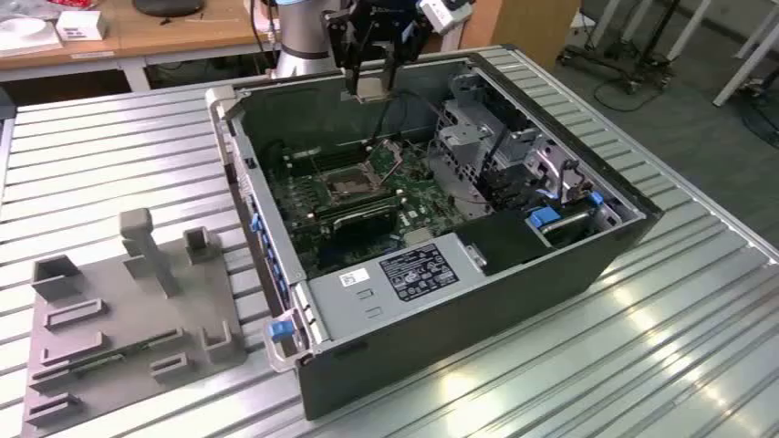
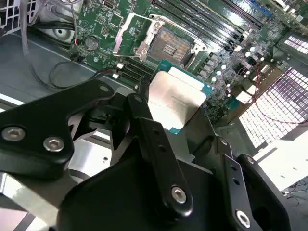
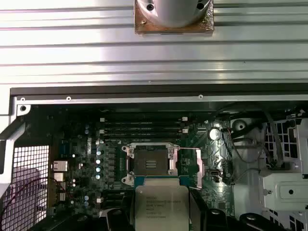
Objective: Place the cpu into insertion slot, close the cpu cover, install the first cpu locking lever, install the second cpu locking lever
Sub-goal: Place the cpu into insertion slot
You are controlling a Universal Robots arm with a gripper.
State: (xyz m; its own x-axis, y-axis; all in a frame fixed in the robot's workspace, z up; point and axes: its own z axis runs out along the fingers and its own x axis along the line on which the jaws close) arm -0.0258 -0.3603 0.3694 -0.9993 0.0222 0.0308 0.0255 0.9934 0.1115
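Note:
My gripper (image 1: 370, 82) hangs above the inside of the open computer case (image 1: 608, 246), shut on the cpu (image 1: 368, 88). In both wrist views the cpu (image 2: 175, 98) (image 3: 161, 207) is a flat silvery square with a green edge, clamped between the black fingers (image 2: 144, 125). Below it, apart from the chip, the insertion slot (image 2: 168, 45) (image 3: 150, 161) (image 1: 350, 185) lies bare on the green motherboard, showing its dark centre. The cpu cover (image 2: 126, 36) is swung open, standing up beside the slot.
Long black memory slots (image 3: 142, 127) run beside the socket. A metal drive cage (image 1: 487, 137) with cables and a grey power supply (image 1: 408, 274) fill the case's other side. A grey fixture tray (image 1: 122, 319) lies on the ribbed table at the exterior view's left.

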